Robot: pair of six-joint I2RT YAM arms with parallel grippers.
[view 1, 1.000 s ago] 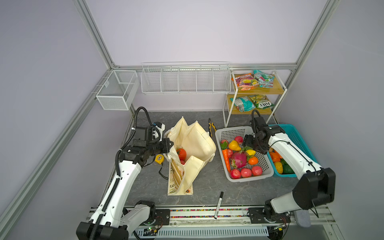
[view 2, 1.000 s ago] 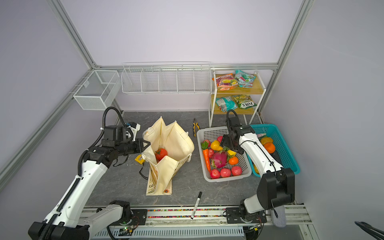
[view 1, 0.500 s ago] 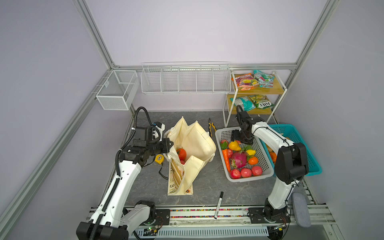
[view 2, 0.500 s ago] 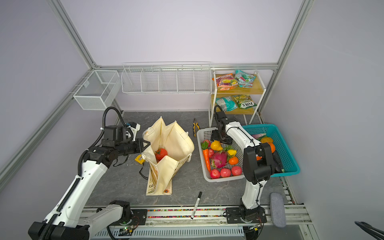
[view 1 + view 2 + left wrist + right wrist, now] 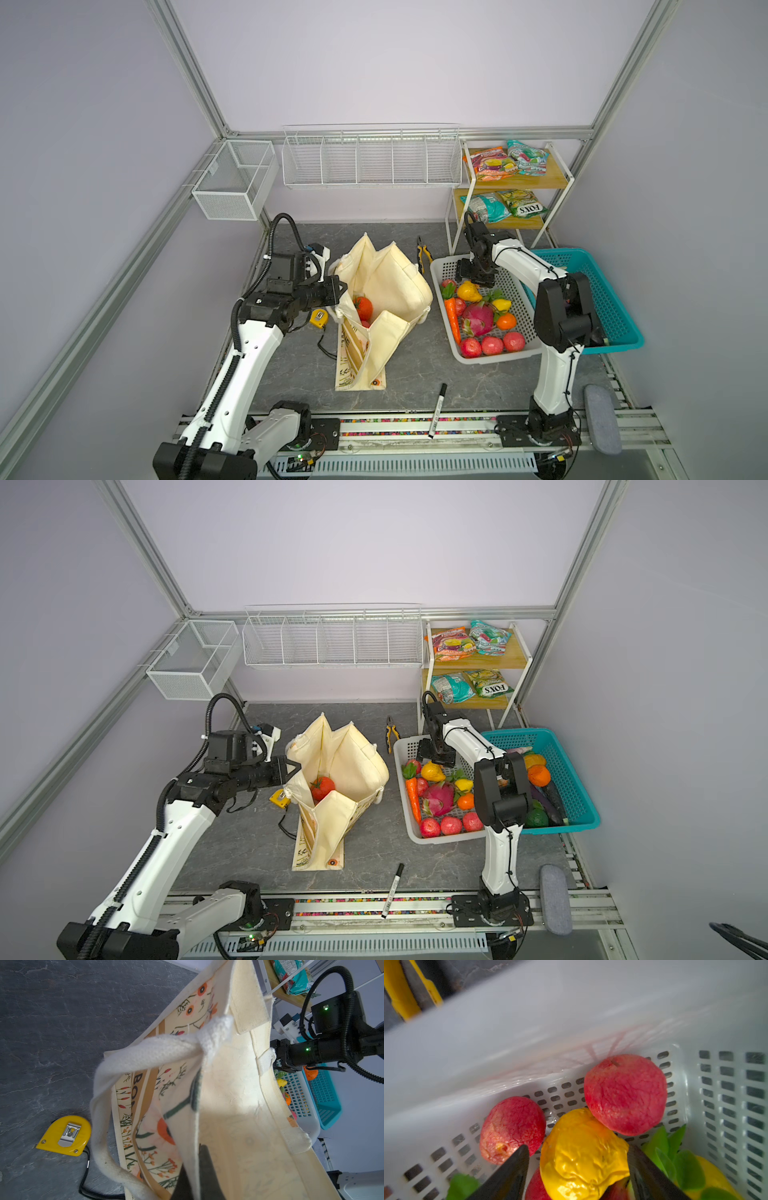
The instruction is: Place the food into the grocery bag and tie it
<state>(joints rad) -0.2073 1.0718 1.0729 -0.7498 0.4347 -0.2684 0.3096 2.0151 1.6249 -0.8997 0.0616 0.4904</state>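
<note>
Top views: grocery bag [image 5: 390, 286] mouth open, 1 tomato [image 5: 363, 306] inside; left gripper [image 5: 338, 291] clamped on its rim; right gripper [image 5: 473, 276] low in white basket [image 5: 440, 266], over yellow pear [image 5: 468, 291].
Left wrist: fingers [image 5: 205, 1167] pinch bag fabric; tape measure [image 5: 64, 1135] nearby.
Right wrist: jaws apart, straddling pear; 2 red fruits [image 5: 625, 1095] just beside.

White perforated basket [image 5: 498, 355] was the reference. Teal basket [image 5: 606, 299] sat just beside its right wall. Yellow-handled pliers [image 5: 423, 254] lay by its far left corner. Black marker [image 5: 437, 410] lay near, in front. Tape measure [image 5: 319, 318] lay well left. Shelf rack [image 5: 552, 180] stood just behind.
</note>
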